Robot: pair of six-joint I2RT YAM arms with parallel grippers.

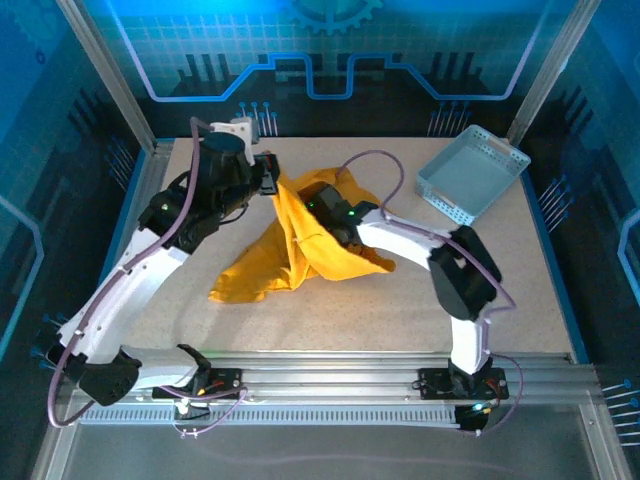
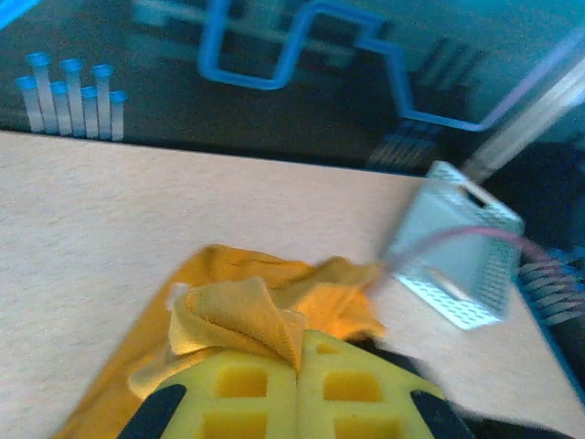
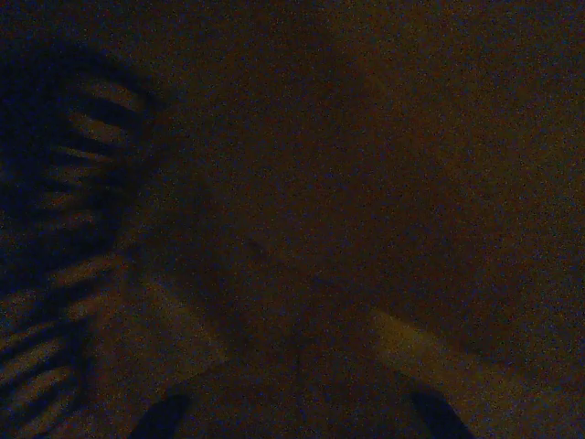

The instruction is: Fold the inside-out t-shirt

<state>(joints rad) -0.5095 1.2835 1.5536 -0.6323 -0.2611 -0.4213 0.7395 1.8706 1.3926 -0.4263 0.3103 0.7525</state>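
Table [image 1: 420, 310], top view, read from 9 o'clock across.

Left gripper [image 1: 270, 187] sits at the 11 o'clock edge of the t-shirt [image 1: 300, 250]. In its wrist view we see the yellow fingers [image 2: 242, 393] pressed together, with a fold of mustard cloth pinched between them (a bunch stands up just past the tips).

The t-shirt lies crumpled mid-table. One part is drawn up toward the left gripper and a tail runs out toward 7 o'clock.

Right gripper [image 1: 322, 203] is down on the shirt's upper middle, jaws closed. Its wrist view is too dark for us to tell whether cloth is caught.

Basket [image 1: 470, 178] is at 2 o'clock from the shirt, well apart.
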